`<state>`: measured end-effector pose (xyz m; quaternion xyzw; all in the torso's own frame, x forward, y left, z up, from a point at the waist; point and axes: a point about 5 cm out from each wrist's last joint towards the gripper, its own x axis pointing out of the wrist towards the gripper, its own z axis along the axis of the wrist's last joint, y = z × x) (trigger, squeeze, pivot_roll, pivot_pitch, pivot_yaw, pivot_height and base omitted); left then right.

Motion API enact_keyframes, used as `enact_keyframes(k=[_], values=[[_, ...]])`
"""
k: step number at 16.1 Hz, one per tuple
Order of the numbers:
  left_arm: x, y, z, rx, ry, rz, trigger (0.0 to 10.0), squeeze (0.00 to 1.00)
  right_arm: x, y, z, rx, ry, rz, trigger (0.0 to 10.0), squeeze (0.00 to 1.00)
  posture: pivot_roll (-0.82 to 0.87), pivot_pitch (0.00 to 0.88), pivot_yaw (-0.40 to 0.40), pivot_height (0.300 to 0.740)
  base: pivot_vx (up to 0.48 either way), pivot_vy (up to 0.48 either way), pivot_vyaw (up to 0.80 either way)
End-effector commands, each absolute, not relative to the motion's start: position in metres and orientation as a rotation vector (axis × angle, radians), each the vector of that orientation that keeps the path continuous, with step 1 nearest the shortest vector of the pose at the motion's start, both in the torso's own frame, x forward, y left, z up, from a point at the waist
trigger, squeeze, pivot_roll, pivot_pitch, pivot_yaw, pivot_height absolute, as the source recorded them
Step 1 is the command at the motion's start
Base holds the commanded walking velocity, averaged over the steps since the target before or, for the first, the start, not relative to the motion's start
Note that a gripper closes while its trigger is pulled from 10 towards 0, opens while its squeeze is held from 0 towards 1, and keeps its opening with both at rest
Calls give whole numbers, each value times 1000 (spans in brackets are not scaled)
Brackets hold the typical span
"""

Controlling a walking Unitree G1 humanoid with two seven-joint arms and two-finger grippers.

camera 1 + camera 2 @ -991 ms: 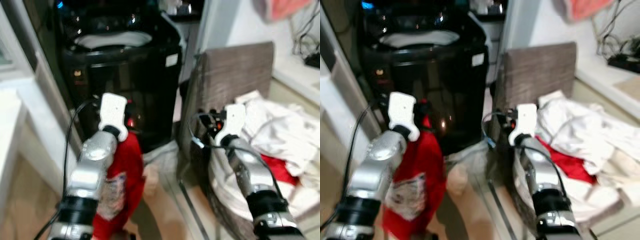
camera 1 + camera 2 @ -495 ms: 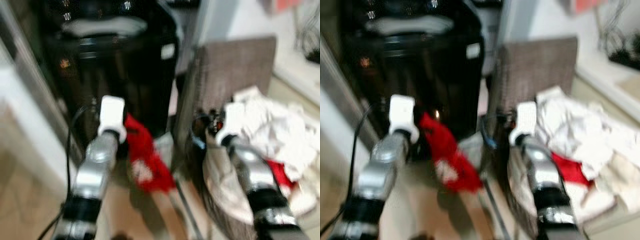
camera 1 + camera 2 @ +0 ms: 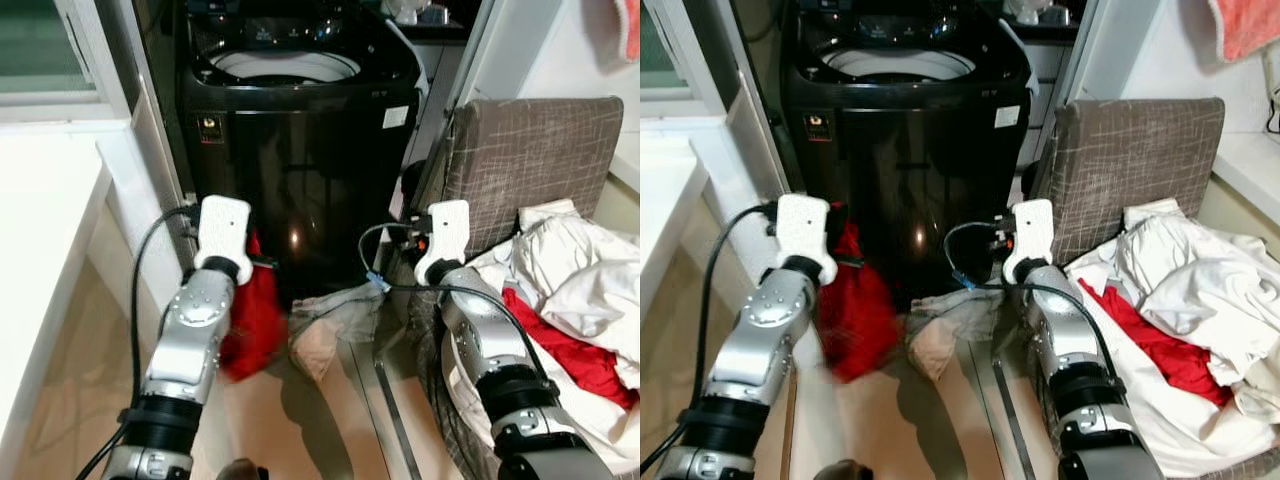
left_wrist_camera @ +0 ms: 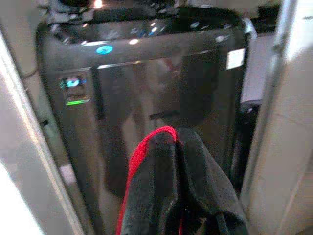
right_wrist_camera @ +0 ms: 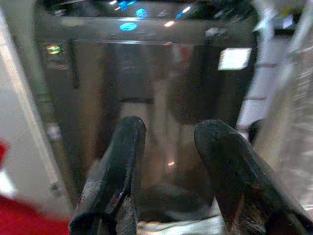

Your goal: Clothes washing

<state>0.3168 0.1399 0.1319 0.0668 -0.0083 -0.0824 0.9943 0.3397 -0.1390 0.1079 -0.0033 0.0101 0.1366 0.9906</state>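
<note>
Lifting matters: my left gripper (image 4: 178,147), fingers pinched on the red cloth garment (image 3: 252,320), hangs low before the glossy black top-loading washing machine (image 3: 300,150); I should clear its rim. My right gripper (image 5: 168,147) hovers spread, empty.

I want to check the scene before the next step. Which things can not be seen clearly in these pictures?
- Washing machine drum: in the eye views the rim hides its inside.
- Red garment: its lower part is motion-blurred; the left gripper fingers, shut on it, cover the pinched part in the left wrist view.
- Clothes pile on the chair: cut off by the right edge.
- Right gripper: open; slightly blurred only in the right wrist view.
</note>
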Motion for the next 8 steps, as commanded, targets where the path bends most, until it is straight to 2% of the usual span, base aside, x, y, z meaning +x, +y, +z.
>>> enact_keyframes(k=[1, 5, 8], values=[[319, 132, 149, 141, -98, -206, 10000, 0, 345, -151, 117, -40, -21, 212, 10000, 0, -39, 0, -41, 727, 480, 0, 0], [321, 132, 152, 140, -119, -238, 10000, 0, 346, -154, 116, -46, -21, 202, 10000, 0, -49, 0, -31, 727, 480, 0, 0], [324, 137, 156, 125, -136, -181, 10000, 0, 348, -152, 124, -12, -57, 231, 10000, 0, -49, 0, -32, 727, 469, 0, 0]])
